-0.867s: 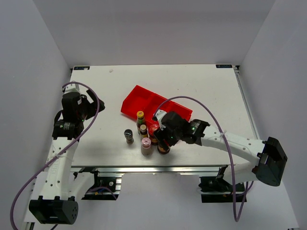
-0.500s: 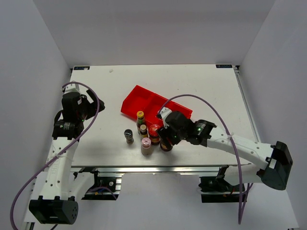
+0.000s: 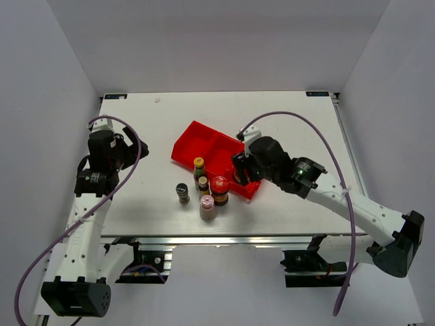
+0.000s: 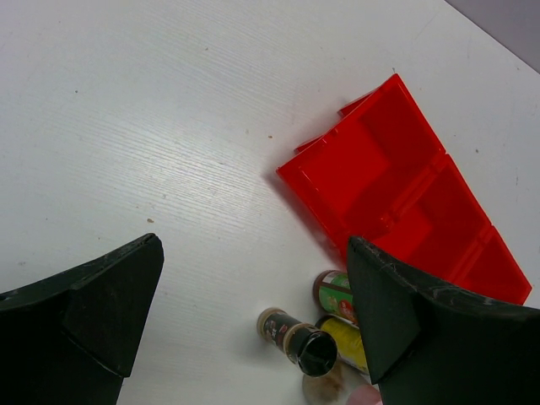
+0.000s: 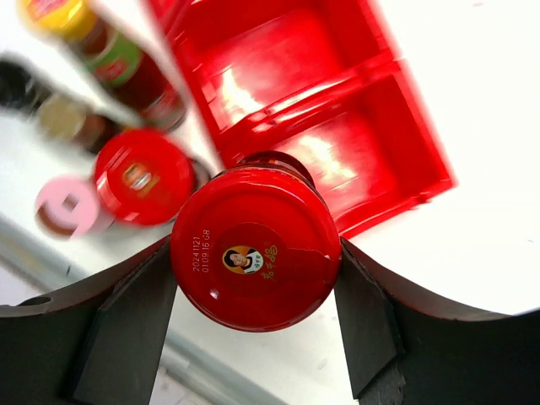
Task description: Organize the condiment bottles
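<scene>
One jar [image 5: 255,257], clamped in the right gripper [image 3: 243,171], has left the bottles [image 3: 202,185] for the tray's [image 3: 204,142] right end; left gripper [image 4: 249,325] gapes.

The top external camera sits high above and behind the arm bases, looking down and forward over the whole table [image 3: 149,115] from afar. The left wrist camera looks down from well above the table, framed by the left gripper [image 4: 253,245]. The right wrist camera looks down at a slant from very close, the red-lidded jar [image 5: 255,257] in the right gripper [image 5: 255,249] filling its centre. All three share the red tray [image 3: 200,142] and the standing bottles [image 3: 202,187] beside it
</scene>
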`<state>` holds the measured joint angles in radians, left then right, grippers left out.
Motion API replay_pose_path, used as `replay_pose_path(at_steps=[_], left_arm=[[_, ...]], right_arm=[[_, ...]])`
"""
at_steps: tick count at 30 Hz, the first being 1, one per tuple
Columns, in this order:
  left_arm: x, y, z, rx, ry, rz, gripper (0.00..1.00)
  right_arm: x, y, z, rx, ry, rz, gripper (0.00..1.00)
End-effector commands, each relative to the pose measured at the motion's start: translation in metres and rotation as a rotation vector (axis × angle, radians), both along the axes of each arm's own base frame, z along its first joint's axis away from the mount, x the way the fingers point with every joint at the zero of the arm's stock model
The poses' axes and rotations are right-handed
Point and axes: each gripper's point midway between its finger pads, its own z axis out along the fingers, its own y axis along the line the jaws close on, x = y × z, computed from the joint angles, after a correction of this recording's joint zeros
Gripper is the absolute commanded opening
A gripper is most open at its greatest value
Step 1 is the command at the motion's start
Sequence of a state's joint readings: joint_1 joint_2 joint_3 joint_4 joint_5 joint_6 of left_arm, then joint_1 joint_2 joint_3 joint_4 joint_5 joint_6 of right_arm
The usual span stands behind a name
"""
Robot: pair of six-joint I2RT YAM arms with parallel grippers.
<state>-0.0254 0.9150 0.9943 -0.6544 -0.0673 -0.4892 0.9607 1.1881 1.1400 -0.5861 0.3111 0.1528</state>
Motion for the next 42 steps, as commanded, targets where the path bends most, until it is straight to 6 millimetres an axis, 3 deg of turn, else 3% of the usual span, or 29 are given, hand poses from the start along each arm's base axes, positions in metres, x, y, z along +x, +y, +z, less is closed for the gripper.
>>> replay_pose_path(at_steps=[1, 5, 13, 18, 27, 36, 39, 40, 42], left_arm=[[-0.001, 0.001, -0.002, 0.007, 0.005, -0.004, 1.0], [-0.001, 0.001, -0.003, 0.005, 0.007, -0.008, 1.0], [0.0, 0.0, -0.004, 0.004, 0.008, -0.011, 1.0], [0.001, -0.001, -0.006, 0.004, 0.013, -0.016, 1.0], [0.001, 0.0, -0.008, 0.005, 0.022, -0.013, 1.0], [0.002, 0.0, -0.011, 0.008, 0.03, -0.009, 1.0], [0.002, 0.001, -0.011, 0.008, 0.03, -0.008, 1.0], [0.002, 0.0, -0.011, 0.008, 0.032, -0.009, 1.0], [0.002, 0.0, -0.01, 0.007, 0.03, -0.011, 1.0]], right_arm=[[0.041, 0.0, 0.063, 0.135, -0.156, -0.09, 0.35], [0.068, -0.007, 0.07, 0.176, -0.162, -0.121, 0.34], [0.111, -0.005, 0.033, 0.163, -0.057, -0.14, 0.33], [0.136, -0.015, 0.01, 0.146, -0.027, -0.198, 0.32], [0.16, -0.023, -0.012, 0.121, -0.029, -0.237, 0.35], [0.169, -0.026, -0.044, 0.111, 0.059, -0.254, 0.38], [0.168, -0.026, -0.048, 0.114, 0.076, -0.259, 0.49], [0.168, -0.027, -0.049, 0.113, 0.081, -0.262, 0.63], [0.167, -0.027, -0.049, 0.115, 0.087, -0.266, 0.81]])
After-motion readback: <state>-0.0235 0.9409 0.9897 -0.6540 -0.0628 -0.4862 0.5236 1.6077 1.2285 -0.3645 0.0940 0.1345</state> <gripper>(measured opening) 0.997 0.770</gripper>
